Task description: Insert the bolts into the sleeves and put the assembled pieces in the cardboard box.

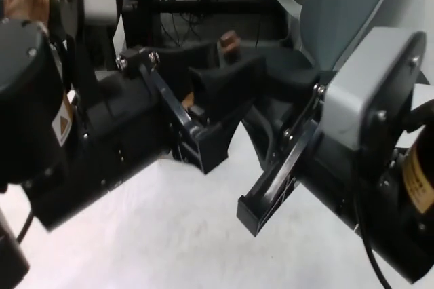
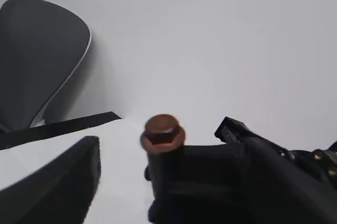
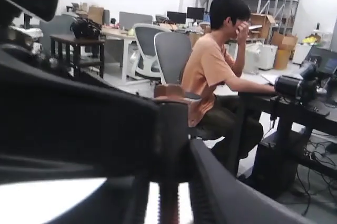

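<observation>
Two black robot arms (image 1: 88,133) are raised close together above a white tabletop (image 1: 135,241), their ends meeting in mid-air. The right gripper (image 3: 174,129) is clenched around a dark upright column topped by the bolt (image 3: 169,91), whose copper-coloured flanged hex head stands proud of it. Whether that column is a sleeve cannot be told. The left gripper (image 1: 203,136) sits just beside the bolt, and its grip cannot be judged. This looks like the insertion step. The next move likely calls for steady alignment, seating the bolt fully before carrying it to the cardboard box.
</observation>
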Tool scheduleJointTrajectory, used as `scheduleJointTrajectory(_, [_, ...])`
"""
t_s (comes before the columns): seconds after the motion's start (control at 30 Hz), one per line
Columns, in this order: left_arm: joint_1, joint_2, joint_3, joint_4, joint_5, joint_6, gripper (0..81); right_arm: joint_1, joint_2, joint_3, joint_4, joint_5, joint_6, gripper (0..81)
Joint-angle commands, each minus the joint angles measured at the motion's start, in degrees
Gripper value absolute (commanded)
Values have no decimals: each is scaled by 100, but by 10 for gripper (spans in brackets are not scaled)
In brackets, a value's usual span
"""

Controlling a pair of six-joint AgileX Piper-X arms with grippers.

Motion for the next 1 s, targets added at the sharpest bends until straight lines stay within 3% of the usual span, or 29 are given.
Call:
scheduleJointTrajectory(0.0, [9, -387, -11, -20, 55, 287, 700, -5, 177, -74, 368, 161, 39, 6])
scheduleJointTrajectory(0.07, [9, -729, -11, -20, 41, 691, 700, -5, 356, -74, 448, 234, 39, 6])
scheduleJointTrajectory(0.1, [9, -915, -11, -6, -31, 918, 606, -15, 470, -74, 447, 291, 39, 6])
scheduleJointTrajectory(0.17, [9, -1295, -11, -7, -266, 1284, 330, -74, 728, -90, 422, 377, 79, 6])
scheduleJointTrajectory(0.23, [9, -1763, -11, 150, -499, 1770, 0, -223, 996, -142, 423, 377, 375, 6])
scheduleJointTrajectory(0.33, [9, -2416, -11, 1157, -587, 2022, 18, -569, 1504, -363, 423, 104, 811, 6])
scheduleJointTrajectory(0.53, [9, -3514, -11, 3947, -710, 2020, 18, -1307, 2599, -1282, 438, -505, 765, 6])
scheduleJointTrajectory(0.73, [9, -3949, -11, 4628, -1257, 2207, 18, -1804, 3836, -2433, 714, -913, 765, 6])
scheduleJointTrajectory(0.9, [9, -4002, -11, 5151, -2271, 2743, 18, -2014, 4651, -3294, 1282, -986, 765, 6])
scheduleJointTrajectory(0.93, [9, -4002, -11, 5263, -2586, 2761, 18, -2082, 4889, -3617, 1513, -1029, 765, 6])
scheduleJointTrajectory(0.97, [9, -4002, -11, 5319, -3078, 2760, 18, -2207, 5703, -4584, 2225, -1151, 765, 6])
